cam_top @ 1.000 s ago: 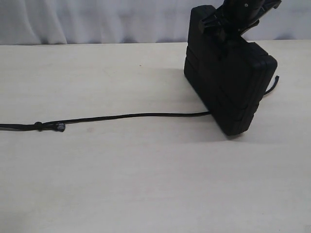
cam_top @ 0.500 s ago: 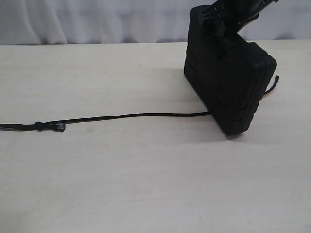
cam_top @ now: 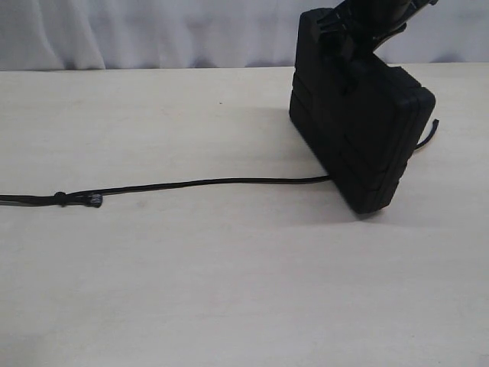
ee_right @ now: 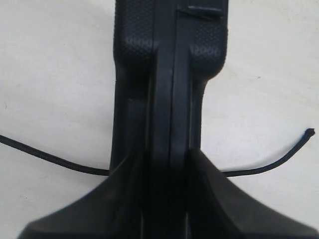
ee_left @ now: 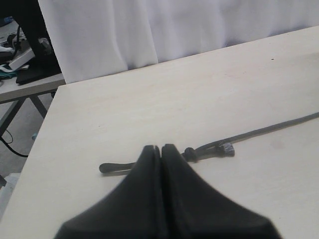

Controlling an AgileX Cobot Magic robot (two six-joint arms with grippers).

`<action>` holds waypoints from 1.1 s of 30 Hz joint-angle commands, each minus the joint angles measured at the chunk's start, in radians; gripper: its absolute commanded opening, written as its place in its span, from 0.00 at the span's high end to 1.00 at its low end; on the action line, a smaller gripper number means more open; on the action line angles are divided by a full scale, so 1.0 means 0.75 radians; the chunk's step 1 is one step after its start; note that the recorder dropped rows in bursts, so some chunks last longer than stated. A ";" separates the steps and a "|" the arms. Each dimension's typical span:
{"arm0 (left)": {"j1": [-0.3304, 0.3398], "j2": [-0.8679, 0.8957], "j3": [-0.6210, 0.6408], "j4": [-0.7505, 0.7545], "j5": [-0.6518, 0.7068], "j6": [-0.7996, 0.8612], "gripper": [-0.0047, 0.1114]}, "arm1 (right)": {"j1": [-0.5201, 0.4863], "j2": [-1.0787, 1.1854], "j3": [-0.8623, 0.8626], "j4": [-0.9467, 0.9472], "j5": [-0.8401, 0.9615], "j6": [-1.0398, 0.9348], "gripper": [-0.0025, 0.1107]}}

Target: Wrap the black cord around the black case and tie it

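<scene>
My right tool clamps the case, stood on edge on the counter over the cord. Left tool is closed, seemingly empty, near the knot. No wrap or tie yet.

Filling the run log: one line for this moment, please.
right gripper: clamping black case on edge | black cord: passes under case | left gripper: shut, beside knot

The black case is matte black throughout, with a fine pebbled grain on its edge. The black cord is black with a braided weave, against a pale cream counter. The curtain behind is white; the left tool and right tool are plain black.
</scene>
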 commanded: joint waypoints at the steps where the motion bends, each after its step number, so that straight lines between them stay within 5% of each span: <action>1: -0.010 -0.004 0.003 -0.009 -0.015 0.001 0.96 | -0.006 0.008 -0.007 -0.009 0.015 -0.023 0.92; 29: -0.010 -0.004 0.003 -0.009 -0.021 0.001 0.96 | -0.006 0.008 -0.007 -0.004 0.015 -0.029 0.94; 33: -0.010 -0.004 0.003 -0.016 -0.266 0.006 0.96 | -0.006 0.008 -0.007 -0.004 0.015 -0.029 0.94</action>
